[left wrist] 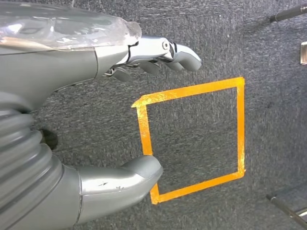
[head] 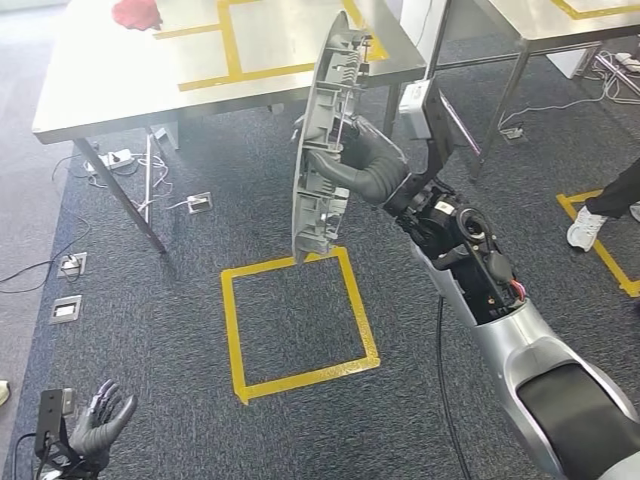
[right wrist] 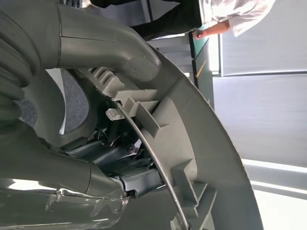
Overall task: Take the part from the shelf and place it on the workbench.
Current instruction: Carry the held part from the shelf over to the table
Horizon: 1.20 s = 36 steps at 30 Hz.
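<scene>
part held upright in the air, short of the worktop

the right robot hand [head: 355,165] grips the grey plastic part [head: 323,140], a long curved panel with ribs and clips on its inner face. it stands on end above the carpet, in front of the steel worktop [head: 90,90]. a yellow tape square [head: 298,320] lies on the floor below. the left robot hand [head: 102,425] hangs low, fingers apart, holding nothing.

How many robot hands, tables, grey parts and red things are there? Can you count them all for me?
Robot hands: 2, the left hand and the right hand
Metal tables: 2, the wide table and the second table
Grey part: 1, held by the right hand
Red thing: 1, on the wide table
Total: 6
</scene>
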{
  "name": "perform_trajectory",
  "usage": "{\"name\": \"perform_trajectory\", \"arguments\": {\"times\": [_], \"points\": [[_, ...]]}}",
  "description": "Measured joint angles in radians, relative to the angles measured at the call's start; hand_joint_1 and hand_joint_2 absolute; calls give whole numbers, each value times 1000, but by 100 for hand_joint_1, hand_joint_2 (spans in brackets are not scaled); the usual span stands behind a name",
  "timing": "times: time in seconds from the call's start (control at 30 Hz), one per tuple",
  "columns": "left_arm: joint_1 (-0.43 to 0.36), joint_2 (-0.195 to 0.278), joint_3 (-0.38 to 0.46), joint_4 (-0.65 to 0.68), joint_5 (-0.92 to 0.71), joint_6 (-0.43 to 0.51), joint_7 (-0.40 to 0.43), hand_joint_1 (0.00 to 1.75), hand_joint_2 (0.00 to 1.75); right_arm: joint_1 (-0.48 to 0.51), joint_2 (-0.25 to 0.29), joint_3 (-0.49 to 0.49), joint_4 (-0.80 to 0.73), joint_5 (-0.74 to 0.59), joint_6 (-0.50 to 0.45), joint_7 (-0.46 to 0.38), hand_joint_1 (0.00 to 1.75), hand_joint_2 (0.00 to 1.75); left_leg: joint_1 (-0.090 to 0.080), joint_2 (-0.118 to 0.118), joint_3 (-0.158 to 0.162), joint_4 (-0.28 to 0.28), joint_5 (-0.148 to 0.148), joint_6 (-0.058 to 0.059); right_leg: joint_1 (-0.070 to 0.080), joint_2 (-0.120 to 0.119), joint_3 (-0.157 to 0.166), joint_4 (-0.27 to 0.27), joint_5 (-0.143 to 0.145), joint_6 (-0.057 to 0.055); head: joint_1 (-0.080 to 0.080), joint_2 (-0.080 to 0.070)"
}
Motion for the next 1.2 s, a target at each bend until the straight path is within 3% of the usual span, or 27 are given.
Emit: {"name": "perform_trajectory", "arguments": {"times": [0.1, 0.2, 0.3, 0.33, 0.37, 0.4, 0.43, 0.47, 0.5, 0.57, 0.6, 0.67, 0.73, 0.8, 0.83, 0.87, 0.9, 0.93, 1.0, 1.07, 1.2], "points": [[-1, 1, 0, 0, 0, 0, 0, 0, 175, -2, 0, -1, -6, 0, 3, 2, 175, 175, -1, -1, 3, -5, 1, 3, -2, -1, 6, -11, 4, 4, -2, 0], [-3, 2, 0, 0, 0, -2, 0, 0, 175, -6, 0, -4, -16, -1, 6, 5, 175, 175, 11, 3, 41, -61, 20, 12, 0, -4, 2, 6, -12, 14, -1, 0], [-4, 0, 0, 0, 0, -2, 1, 0, 175, -10, 0, -6, -17, -1, 6, 6, 175, 175, 20, 8, 60, -80, 23, 8, -7, -6, -80, 181, -92, 33, 8, 0], [-4, -1, 0, 0, 0, -3, 1, 0, 175, -9, 0, -6, -17, -1, 6, 6, 175, 175, 23, 8, 61, -78, 21, 5, -12, -6, -106, 230, -104, 41, 9, 0], [-3, -3, 0, 0, 0, -3, 1, 0, 175, -8, 0, -6, -17, -1, 6, 7, 175, 175, 29, 7, 62, -74, 16, -1, -18, -7, -117, 245, -97, 50, 11, 0], [-2, -5, 0, 0, 0, -3, 1, 0, 175, -7, 0, -6, -17, -1, 6, 8, 175, 175, 37, 5, 63, -67, 10, -9, -26, -8, -107, 218, -69, 60, 13, 0], [-2, -6, 0, 0, 0, -3, 1, 0, 175, -6, 0, -6, -17, -1, 6, 8, 175, 175, 45, 4, 63, -55, 1, -19, -34, -10, -81, 156, -28, 71, 17, 0], [-2, -5, 0, 0, 1, -3, 1, 0, 175, -7, 0, -6, -17, -1, 6, 8, 175, 175, 51, 1, 61, -43, -9, -31, -40, -9, -53, 96, -3, 84, 22, 0], [-2, -4, 0, 0, 1, -4, 1, 0, 175, -8, 0, -6, -17, -1, 7, 8, 175, 175, 53, 0, 55, -26, -19, -42, -44, -7, -28, 46, 11, 88, 29, 0], [-2, -1, 0, 0, 3, -5, 0, 0, 175, -8, 0, -6, -18, -1, 8, 7, 175, 175, 50, -4, 41, -5, -28, -58, -42, -1, -15, 24, -1, 74, 32, 0], [-2, -1, 0, 0, 4, -5, -1, 0, 175, -8, 0, -6, -19, -1, 8, 7, 175, 175, 49, -4, 36, 0, -28, -64, -40, 0, -16, 26, -3, 57, 28, 0], [0, 0, 0, 0, 5, -5, -2, 0, 175, -7, -1, -6, -20, -1, 9, 6, 175, 175, 52, 0, 30, 8, -33, -69, -38, 0, -18, 31, -7, 36, 12, 0], [-3, -1, 0, 0, 6, -6, -3, 0, 175, -11, 0, -6, -22, 0, 11, 4, 175, 175, 50, 8, -14, 90, -66, -68, -37, -1, -12, 27, -10, 23, 0, 0], [-3, -2, 0, 0, 6, -6, -5, 0, 175, -14, 0, -6, -22, 0, 12, -1, 175, 175, 43, 12, -102, 240, -115, -65, -30, -2, -5, 24, -15, 15, -12, 0], [-1, -2, 0, 0, 7, -6, -5, 0, 175, -12, 0, -6, -22, 0, 12, -3, 175, 175, 37, 13, -144, 301, -127, -61, -26, -2, -1, 23, -18, 10, -14, 0], [2, -2, 0, 0, 7, -5, -5, 0, 175, -9, 0, -5, -22, 0, 13, -4, 175, 175, 32, 13, -169, 328, -121, -53, -20, -2, 4, 22, -22, 6, -16, 0], [4, -2, 0, 0, 7, -5, -5, 0, 175, -6, 0, -5, -21, 0, 13, -4, 175, 175, 24, 12, -176, 314, -94, -41, -14, -1, 10, 22, -26, 2, -17, 0], [4, -2, 0, 0, 7, -5, -5, 0, 175, -4, 0, -4, -21, 0, 14, -4, 175, 175, 14, 12, -163, 259, -50, -23, -8, 0, 16, 20, -30, -2, -19, 0], [3, 1, 0, 0, 7, -5, -5, 0, 175, -4, 0, -4, -21, 0, 16, -5, 175, 175, -11, 12, -110, 108, 33, 22, 0, 2, 28, 15, -38, -5, -17, 0], [3, 7, 0, 0, 8, -5, -6, 0, 175, -4, 0, -5, -21, 0, 16, -6, 175, 175, -28, 12, -73, 25, 57, 49, -1, 3, 34, 9, -43, -1, -13, 0], [1, 11, 0, 0, 8, -5, -7, 0, 175, -5, 0, -5, -22, 0, 16, -6, 175, 175, -23, 11, -38, -21, 49, 47, 0, -2, 39, 13, -64, 14, -12, 0]]}}
